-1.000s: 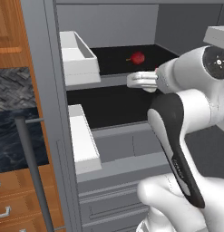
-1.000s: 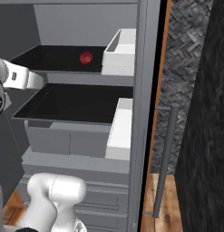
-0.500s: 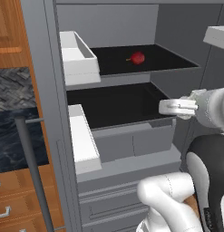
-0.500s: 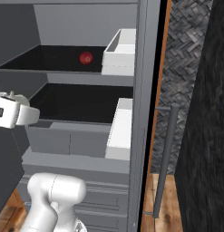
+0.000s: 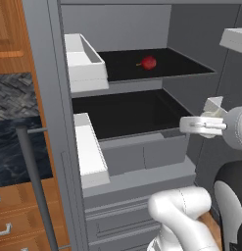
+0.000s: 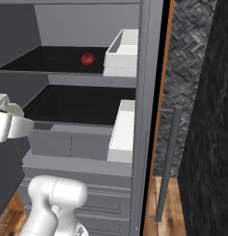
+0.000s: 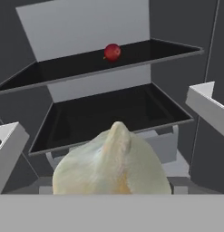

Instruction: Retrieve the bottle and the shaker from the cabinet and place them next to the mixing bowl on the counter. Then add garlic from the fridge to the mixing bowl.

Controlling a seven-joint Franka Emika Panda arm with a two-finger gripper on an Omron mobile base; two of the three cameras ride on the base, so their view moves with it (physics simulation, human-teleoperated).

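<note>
A pale garlic bulb (image 7: 112,168) sits right in front of the hand camera and hides the fingertips. My gripper (image 5: 214,107) is shut on it. In the left base view the gripper hangs in front of the open fridge, right of the lower shelf (image 5: 123,113) and outside its front edge. The right base view has the gripper (image 6: 2,102) at the far left edge, level with that lower shelf (image 6: 74,107).
A red fruit (image 5: 149,62) (image 6: 87,59) (image 7: 112,51) lies on the upper fridge shelf. White door bins (image 5: 82,63) (image 6: 123,53) line the open door, whose handle bar (image 5: 34,186) (image 6: 168,156) stands out to the side. A grey drawer (image 5: 142,152) sits under the lower shelf.
The hand has drawn back from the upper shelf, moving down and out of the fridge to the level of the lower shelf, still holding the garlic.
</note>
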